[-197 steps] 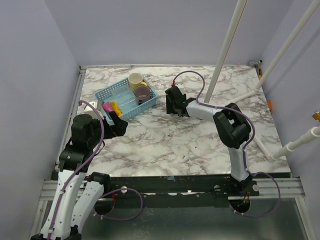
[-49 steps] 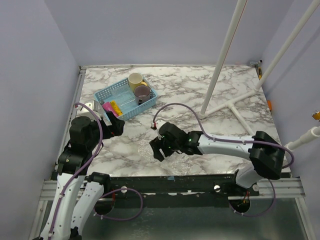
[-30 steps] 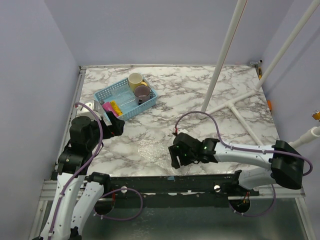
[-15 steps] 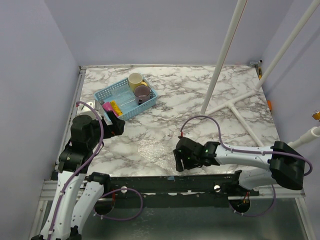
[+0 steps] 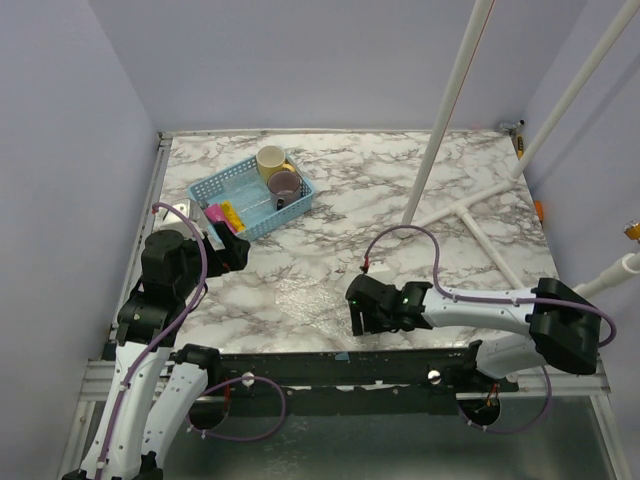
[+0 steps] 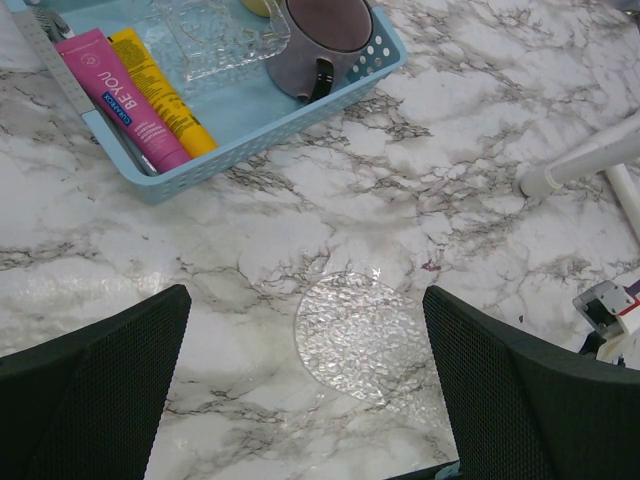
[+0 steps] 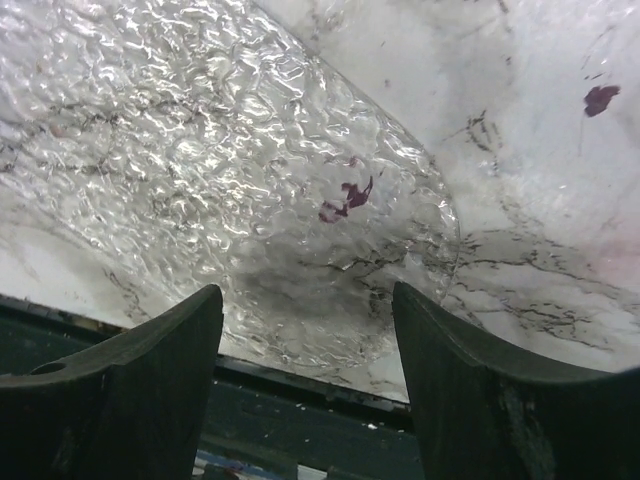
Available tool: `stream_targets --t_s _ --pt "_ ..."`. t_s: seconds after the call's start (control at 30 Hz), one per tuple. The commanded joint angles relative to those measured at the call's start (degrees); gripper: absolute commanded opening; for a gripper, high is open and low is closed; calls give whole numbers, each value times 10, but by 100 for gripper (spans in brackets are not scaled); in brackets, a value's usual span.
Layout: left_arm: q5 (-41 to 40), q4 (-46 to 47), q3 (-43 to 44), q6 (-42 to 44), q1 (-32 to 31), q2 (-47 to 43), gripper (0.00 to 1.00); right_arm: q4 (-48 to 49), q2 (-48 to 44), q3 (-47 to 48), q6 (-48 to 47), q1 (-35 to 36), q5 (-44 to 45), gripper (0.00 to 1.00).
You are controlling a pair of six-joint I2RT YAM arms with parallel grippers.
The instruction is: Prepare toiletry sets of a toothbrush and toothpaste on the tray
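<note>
The left gripper [image 6: 305,300] and right gripper [image 7: 305,300] both stand open, empty. The pink tube [image 6: 120,100] and yellow tube [image 6: 160,90] lie in the blue basket [image 6: 270,130]. The clear tray [image 6: 360,335] sits by the near edge of the table [image 5: 400,190], where a bump could slide it off.

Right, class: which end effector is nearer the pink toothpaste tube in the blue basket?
Left. The left end effector hovers just in front of the pink toothpaste tube; the right end effector is far off, beside the clear plate.
</note>
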Motion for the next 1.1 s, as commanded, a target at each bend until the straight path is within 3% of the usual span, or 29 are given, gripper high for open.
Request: stream_targets --t_s 0.0,0.6,1.07 --pt "5 -5 -4 6 2 -1 99 -35 32 8 4 -13 72 73" --pt "7 -5 -4 6 2 -7 99 10 45 26 -100 -189 47 74" --pt "15 -3 -3 6 2 -10 99 -7 61 155 -142 -194 5 74"
